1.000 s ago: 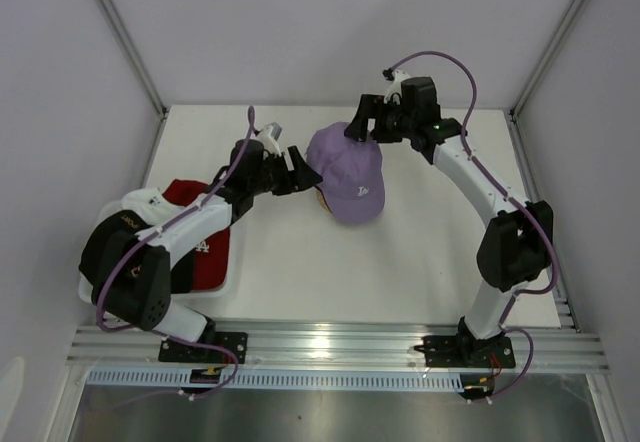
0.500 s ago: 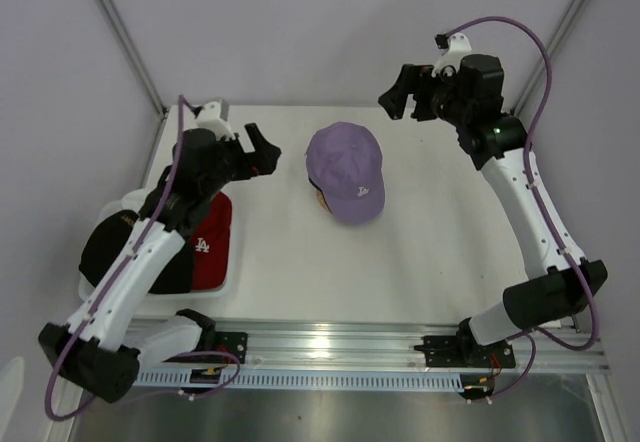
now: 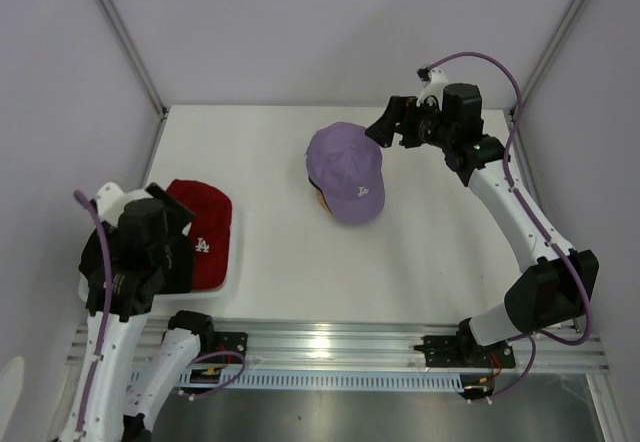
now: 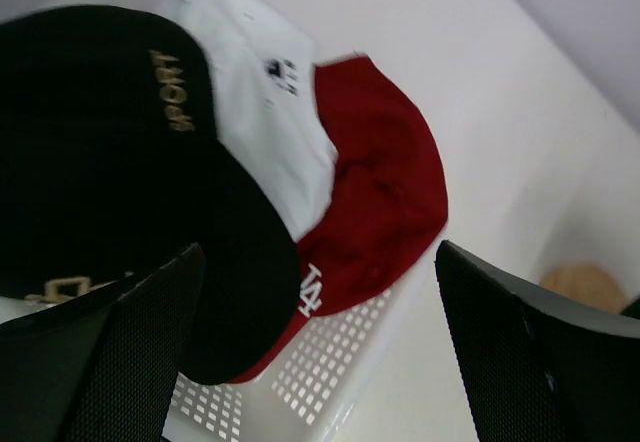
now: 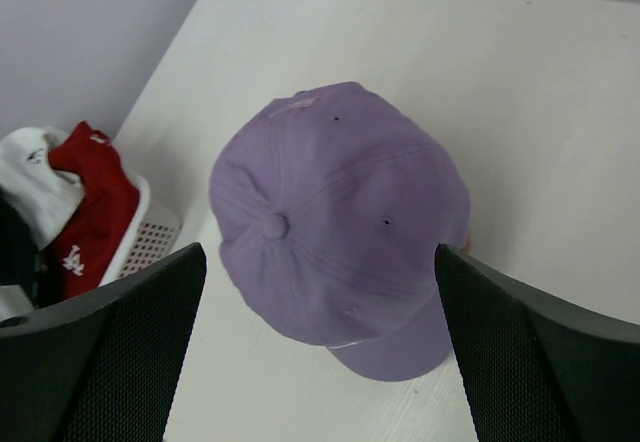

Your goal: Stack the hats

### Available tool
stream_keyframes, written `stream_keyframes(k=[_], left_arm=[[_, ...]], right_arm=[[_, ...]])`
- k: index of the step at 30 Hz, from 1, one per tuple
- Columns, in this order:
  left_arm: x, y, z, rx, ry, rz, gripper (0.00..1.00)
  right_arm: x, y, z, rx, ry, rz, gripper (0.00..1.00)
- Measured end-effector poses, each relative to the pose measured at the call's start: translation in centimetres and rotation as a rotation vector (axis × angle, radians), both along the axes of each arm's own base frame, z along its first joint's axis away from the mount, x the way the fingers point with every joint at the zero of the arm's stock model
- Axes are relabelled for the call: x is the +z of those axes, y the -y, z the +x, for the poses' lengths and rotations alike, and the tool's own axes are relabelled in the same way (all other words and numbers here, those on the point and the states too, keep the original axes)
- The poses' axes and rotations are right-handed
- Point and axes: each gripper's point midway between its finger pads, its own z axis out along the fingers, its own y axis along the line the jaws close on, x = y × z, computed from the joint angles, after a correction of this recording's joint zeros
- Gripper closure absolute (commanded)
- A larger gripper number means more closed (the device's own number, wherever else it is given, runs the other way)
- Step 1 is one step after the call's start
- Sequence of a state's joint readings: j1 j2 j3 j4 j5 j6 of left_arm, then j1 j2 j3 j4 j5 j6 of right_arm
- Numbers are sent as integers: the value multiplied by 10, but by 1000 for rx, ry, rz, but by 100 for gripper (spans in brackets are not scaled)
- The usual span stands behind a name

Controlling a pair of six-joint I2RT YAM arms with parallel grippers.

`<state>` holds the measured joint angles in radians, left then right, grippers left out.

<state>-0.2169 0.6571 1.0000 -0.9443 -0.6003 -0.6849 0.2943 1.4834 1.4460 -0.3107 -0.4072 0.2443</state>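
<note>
A lavender cap [image 3: 345, 172] [image 5: 340, 217] rests on the wooden stand [image 3: 320, 200] at mid table, brim toward the arms. My right gripper [image 3: 385, 127] [image 5: 320, 252] hovers behind and above it, open, nothing between the fingers. At the left, a red cap with a white logo [image 3: 205, 232] [image 4: 385, 182] lies in the basket beside a white cap [image 4: 265, 102] and a black cap with gold lettering [image 4: 90, 132]. My left gripper [image 4: 320, 252] hangs open over this pile, holding nothing.
The white mesh basket [image 4: 320, 377] [image 3: 234, 267] sits at the table's near left corner. The wooden stand [image 4: 585, 287] shows at the far right of the left wrist view. Frame posts rise at the back corners.
Both grippers have left the lavender cap and opened fully. The left arm swung back over the basket. The right arm lifted away, then came back nearer the cap. The cap stayed put.
</note>
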Motion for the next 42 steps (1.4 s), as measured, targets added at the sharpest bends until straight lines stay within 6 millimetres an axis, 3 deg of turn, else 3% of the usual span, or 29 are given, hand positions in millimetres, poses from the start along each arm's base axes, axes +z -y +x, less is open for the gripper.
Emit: stream_keyframes(k=[4,7,10,13,17,23,26,29,31,33,37,39,42], left_arm=[[8,-35,-13,214,83,-58,0],[-5,-53,-9,351,48,-110,1],[-21,-63,-10,465,4,-158,1],[-32,-74,-24,594,-15,-201,0],[-26,-91,-41,711,43,-229,1],[12,-80,-24,516,202,-212,1],[34,-70,-12,382,269,-184,0],[43,-68,-6,330,288,-147,0],[47,-67,-4,297,290,-123,1],[50,-64,0,260,292,-106,0],[48,-61,3,214,270,-83,0],[43,-62,4,206,252,-73,1],[36,-63,4,203,225,-60,0]], right_arm=[[9,-12,-5,59,12,62,1],[17,-22,-10,114,28,106,0],[20,-30,-15,153,32,122,0],[23,-45,-25,204,40,130,1],[27,-65,-40,274,43,137,1],[51,-103,-62,380,109,128,1],[69,-143,-82,479,147,134,1],[72,-194,-110,611,152,161,5],[59,-228,-129,696,112,184,10],[33,-265,-147,773,44,197,16],[-53,-331,-175,850,-169,172,26],[-98,-350,-191,855,-280,151,27],[-140,-361,-215,844,-390,140,28]])
